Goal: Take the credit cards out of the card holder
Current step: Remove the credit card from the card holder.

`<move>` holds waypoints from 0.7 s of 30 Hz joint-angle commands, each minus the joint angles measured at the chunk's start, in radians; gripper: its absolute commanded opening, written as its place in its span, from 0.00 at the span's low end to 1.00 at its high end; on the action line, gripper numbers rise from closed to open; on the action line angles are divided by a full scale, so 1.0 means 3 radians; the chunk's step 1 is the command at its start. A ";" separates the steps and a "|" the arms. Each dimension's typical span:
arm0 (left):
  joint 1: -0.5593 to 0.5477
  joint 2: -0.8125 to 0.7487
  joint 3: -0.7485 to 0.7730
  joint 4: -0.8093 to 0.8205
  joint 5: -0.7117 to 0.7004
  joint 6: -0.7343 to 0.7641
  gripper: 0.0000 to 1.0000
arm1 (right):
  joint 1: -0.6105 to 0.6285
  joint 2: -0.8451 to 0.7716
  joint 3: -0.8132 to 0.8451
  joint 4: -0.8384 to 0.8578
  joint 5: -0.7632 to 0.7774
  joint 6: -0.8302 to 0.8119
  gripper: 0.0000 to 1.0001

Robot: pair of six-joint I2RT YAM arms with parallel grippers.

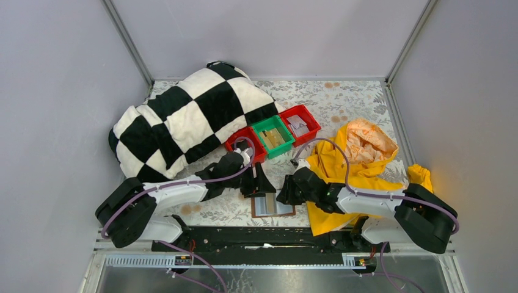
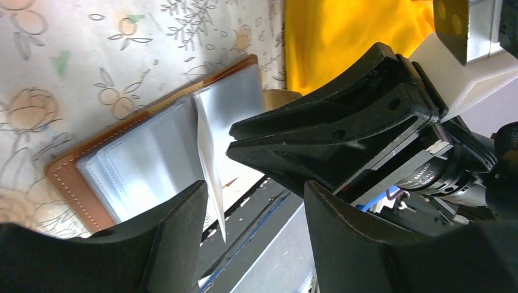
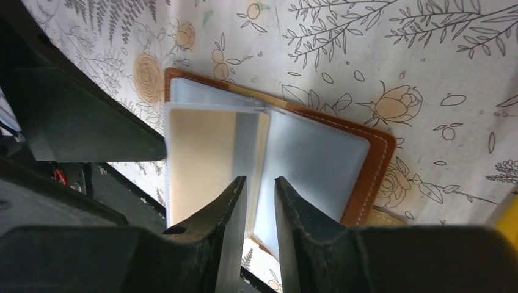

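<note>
The brown card holder (image 1: 273, 206) lies open at the table's near edge, its pale grey pockets facing up (image 2: 140, 165). One pocket leaf (image 2: 206, 152) stands up from the fold, and a tan credit card (image 3: 201, 159) shows inside it. My left gripper (image 2: 253, 213) is wide open at the leaf's free edge, and the leaf stands just inside its left finger (image 2: 177, 238). My right gripper (image 3: 261, 195) is over the fold with its jaws narrowly apart. Nothing is pinched between them. Its left finger (image 3: 235, 201) is against the raised leaf. The two grippers (image 1: 259, 183) (image 1: 286, 194) nearly meet over the holder.
Red bins (image 1: 301, 124) (image 1: 244, 146) flank a green bin (image 1: 273, 137) behind the holder; flat cards lie in the green bin and the right red one. A checkered blanket (image 1: 183, 119) fills the back left and a yellow cloth (image 1: 348, 165) lies on the right. The black rail (image 1: 256, 235) runs below the holder.
</note>
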 commanded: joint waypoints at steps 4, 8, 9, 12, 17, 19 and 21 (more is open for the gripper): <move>-0.0120 0.0219 0.0043 0.0588 0.0243 -0.0177 0.63 | 0.0010 -0.0372 -0.0037 -0.0228 0.0307 0.0067 0.32; -0.0192 0.0365 0.0081 0.0777 0.0298 -0.0243 0.64 | 0.0007 -0.0640 -0.0091 -0.0374 0.0475 0.0095 0.33; -0.0208 0.0397 0.0084 0.0837 0.0321 -0.0272 0.64 | 0.0006 -0.0683 -0.0098 -0.0418 0.0497 0.0095 0.33; -0.0251 0.0479 0.0104 0.1021 0.0383 -0.0357 0.63 | 0.0005 -0.0759 -0.0114 -0.0532 0.0554 0.0109 0.33; -0.0310 0.0523 0.0156 0.1171 0.0441 -0.0433 0.63 | 0.0005 -0.0929 -0.0141 -0.0929 0.0917 0.0313 0.33; -0.0328 0.0538 0.0180 0.1203 0.0456 -0.0449 0.63 | 0.0003 -0.1025 -0.0137 -0.1160 0.1110 0.0404 0.33; -0.0353 0.0587 0.0205 0.1264 0.0483 -0.0469 0.63 | -0.0003 -0.1075 -0.0126 -0.1325 0.1222 0.0451 0.33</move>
